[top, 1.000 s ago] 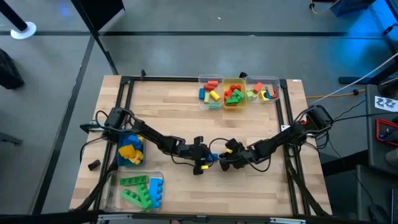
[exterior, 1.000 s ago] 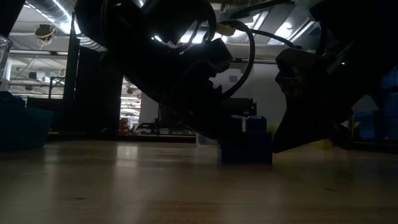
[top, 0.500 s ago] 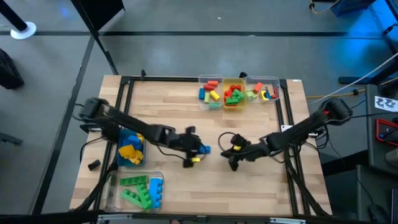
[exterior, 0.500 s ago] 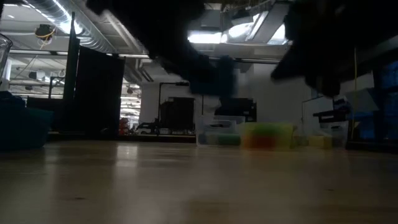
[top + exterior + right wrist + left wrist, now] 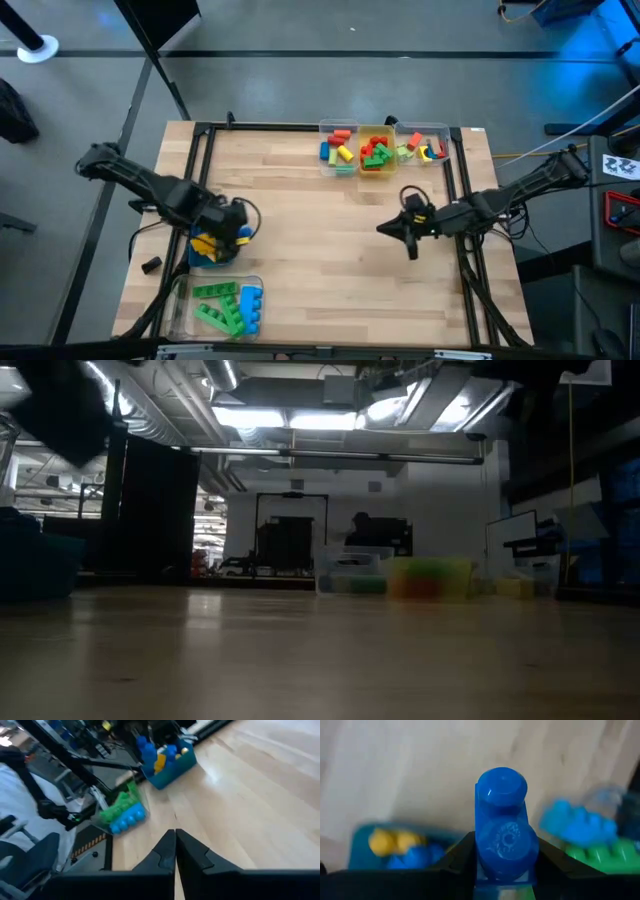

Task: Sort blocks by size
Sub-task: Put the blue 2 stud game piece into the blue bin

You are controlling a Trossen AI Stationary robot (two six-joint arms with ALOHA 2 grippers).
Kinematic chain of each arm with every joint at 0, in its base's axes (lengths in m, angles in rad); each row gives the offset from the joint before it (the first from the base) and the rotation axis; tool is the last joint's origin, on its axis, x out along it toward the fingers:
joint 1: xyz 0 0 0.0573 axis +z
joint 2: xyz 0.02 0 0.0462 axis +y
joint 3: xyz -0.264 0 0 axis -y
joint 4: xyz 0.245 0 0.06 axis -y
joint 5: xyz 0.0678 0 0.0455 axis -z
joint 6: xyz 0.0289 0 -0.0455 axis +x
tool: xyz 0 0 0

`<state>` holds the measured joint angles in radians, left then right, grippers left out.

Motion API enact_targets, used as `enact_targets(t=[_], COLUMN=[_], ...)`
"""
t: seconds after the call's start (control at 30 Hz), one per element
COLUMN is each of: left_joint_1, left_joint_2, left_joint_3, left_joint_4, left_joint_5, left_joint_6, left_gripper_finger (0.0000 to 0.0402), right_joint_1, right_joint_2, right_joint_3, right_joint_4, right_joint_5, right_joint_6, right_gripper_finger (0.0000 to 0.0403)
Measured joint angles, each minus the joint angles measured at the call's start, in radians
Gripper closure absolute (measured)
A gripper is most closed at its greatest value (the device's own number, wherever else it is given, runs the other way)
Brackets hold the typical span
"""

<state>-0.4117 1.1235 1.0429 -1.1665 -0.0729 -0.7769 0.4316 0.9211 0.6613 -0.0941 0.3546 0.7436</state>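
Left gripper [image 5: 238,226] hangs over the blue bin [image 5: 196,259] at the left side of the table [image 5: 300,200]. Its jaws are clamped on a blue block [image 5: 504,842], one finger pressed against each side; the block stands upright between them, two studs showing in the left wrist view. Yellow and blue blocks [image 5: 209,243] lie in the blue bin below.

Right gripper [image 5: 384,229] is over bare wood right of centre, fingers [image 5: 165,851] pressed together with nothing between them.

Clear bin [image 5: 182,305] at the near left edge holds green blocks [image 5: 218,303] and a long blue block [image 5: 250,306]. Two small clear bins [image 5: 324,127] and a yellow one between them at the far edge hold mixed blocks [image 5: 376,150] in red, green, blue, yellow and orange.
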Motion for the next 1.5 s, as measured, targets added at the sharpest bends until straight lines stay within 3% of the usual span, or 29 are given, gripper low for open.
enact_targets(t=[0.1, 0.3, 0.5, 0.87, 1.03, 1.27, 1.5], left_joint_1=[-0.062, -0.147, -0.17, -0.169, -0.169, -0.167, -0.161], left_joint_2=[-0.022, -0.021, -0.02, -0.022, -0.022, -0.022, -0.021], left_joint_3=[-0.017, -0.071, -0.135, -0.153, -0.153, -0.153, -0.153], left_joint_4=[-0.038, -0.065, -0.064, -0.078, -0.077, -0.073, -0.09], left_joint_5=[0.05, 0.056, 0.056, 0.055, 0.055, 0.054, 0.027], left_joint_6=[-0.061, -0.113, -0.263, -0.246, -0.213, -0.36, -0.341], left_gripper_finger=[0.0276, 0.0259, 0.0253, 0.0253, 0.0254, 0.0251, 0.0209], right_joint_1=[0.0, 0.0, 0.0, 0.0, 0.0, 0.0, 0.0], right_joint_2=[-0.056, -0.187, -0.287, -0.405, -0.43, -0.426, -0.428], right_joint_3=[0.0, 0.0, 0.0, 0.0, 0.0, 0.0, 0.0], right_joint_4=[-0.024, -0.103, -0.206, -0.35, -0.399, -0.413, -0.397], right_joint_5=[-0.008, -0.007, 0.003, 0.056, 0.057, 0.057, 0.057], right_joint_6=[-0.024, -0.088, -0.175, -0.177, -0.177, -0.174, -0.173], right_gripper_finger=[0.0389, 0.0389, 0.0389, 0.0389, 0.0389, 0.0388, 0.0388])
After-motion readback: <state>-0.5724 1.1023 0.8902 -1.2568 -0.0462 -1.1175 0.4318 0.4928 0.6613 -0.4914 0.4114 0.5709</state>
